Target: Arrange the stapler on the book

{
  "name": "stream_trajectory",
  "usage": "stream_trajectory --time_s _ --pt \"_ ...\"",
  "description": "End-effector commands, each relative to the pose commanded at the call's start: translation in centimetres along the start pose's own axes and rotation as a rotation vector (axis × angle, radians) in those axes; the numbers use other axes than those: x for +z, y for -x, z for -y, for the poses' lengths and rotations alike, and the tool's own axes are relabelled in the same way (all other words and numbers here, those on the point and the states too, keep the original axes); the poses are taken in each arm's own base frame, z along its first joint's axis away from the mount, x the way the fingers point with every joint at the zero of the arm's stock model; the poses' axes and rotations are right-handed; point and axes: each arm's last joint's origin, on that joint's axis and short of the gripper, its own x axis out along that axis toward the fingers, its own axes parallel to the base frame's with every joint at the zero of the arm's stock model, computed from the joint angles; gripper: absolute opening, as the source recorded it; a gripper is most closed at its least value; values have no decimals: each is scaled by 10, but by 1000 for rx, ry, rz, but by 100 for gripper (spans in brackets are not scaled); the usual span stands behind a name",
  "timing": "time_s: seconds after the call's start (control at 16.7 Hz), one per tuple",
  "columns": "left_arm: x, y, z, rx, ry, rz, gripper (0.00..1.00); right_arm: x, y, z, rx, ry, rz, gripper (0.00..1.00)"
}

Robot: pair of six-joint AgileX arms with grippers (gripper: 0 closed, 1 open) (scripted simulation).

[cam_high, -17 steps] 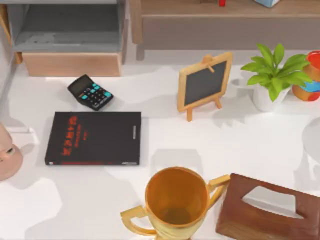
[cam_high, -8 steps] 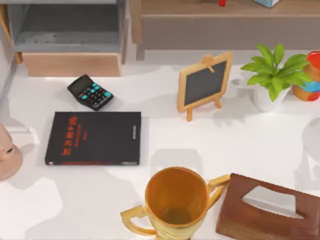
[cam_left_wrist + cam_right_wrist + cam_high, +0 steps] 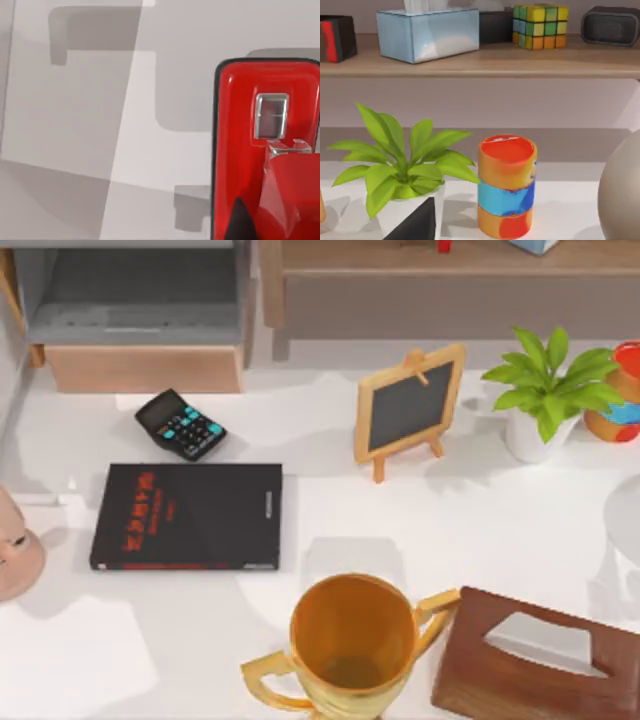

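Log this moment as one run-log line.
stage: before placement | stapler: red, close under left wrist camera, over white table | book: flat, nothing on top, beside calculator | right wrist camera: faces plant, can

At my table's twelve o'clock stands a chalkboard [image 3: 409, 406]; a plant [image 3: 545, 390] at two; a calculator [image 3: 180, 424] at ten; a golden trophy cup [image 3: 352, 643] at six; a brown tissue box [image 3: 535, 658] at five.
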Motion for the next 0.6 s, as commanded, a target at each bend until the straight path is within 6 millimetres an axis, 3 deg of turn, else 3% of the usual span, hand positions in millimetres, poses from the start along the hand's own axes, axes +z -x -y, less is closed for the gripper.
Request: stream_trajectory --time_s 0.3,0.48,0.6 --pt "-14 72 9 15 8 123 0 0 0 0 0 0 0 100" --pt "-30 113 27 2 6 186 0 0 0 0 0 0 0 100" --pt "-42 129 44 -16 4 195 0 0 0 0 0 0 0 100"
